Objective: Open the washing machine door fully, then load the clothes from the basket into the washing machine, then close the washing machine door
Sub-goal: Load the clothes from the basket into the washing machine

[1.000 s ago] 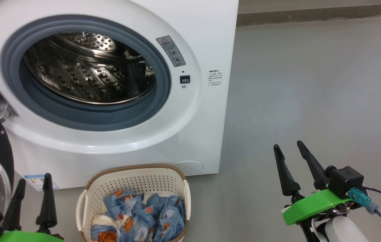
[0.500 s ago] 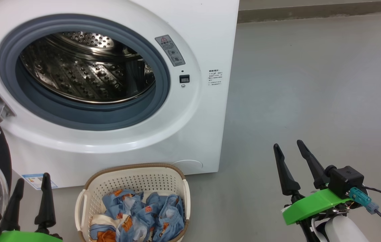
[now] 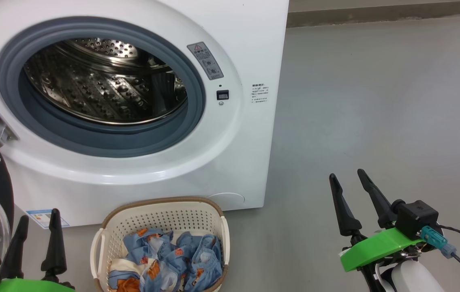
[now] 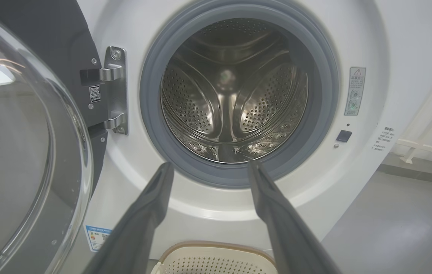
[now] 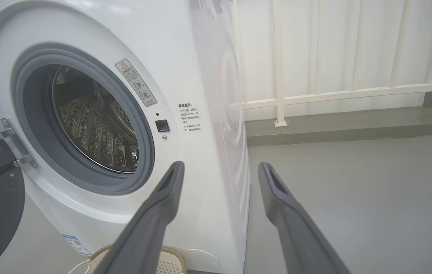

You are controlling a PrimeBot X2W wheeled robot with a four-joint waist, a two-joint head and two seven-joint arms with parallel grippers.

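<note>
**Loose cloth, a light basket and a door close at the left**

The washing machine door (image 4: 29, 152) stands swung out on the left. Its glass bowl is just beside the left claw (image 3: 40, 217), whose jaws are wide and empty. The right claw (image 3: 345, 175), equally wide and empty, hovers over bare floor (image 3: 375, 101) well to the right of the basket (image 3: 161, 215). The basket sits at the foot of the washing machine (image 3: 250, 48), below the drum (image 3: 104, 89), with the clothes (image 3: 173, 259) heaped inside. No garment shows in the drum, so loading appears not yet begun.

- **Shallow pinch:** a grip on one fold could let a garment trail and drop on the floor.
- **Tangled garments:** several may rise together and tip the basket.
- **Left arm:** reaching in, it could nudge the door toward the opening.
- **Gasket:** cloth left draped over the gasket (image 3: 104, 142) would likely block closing.
</note>
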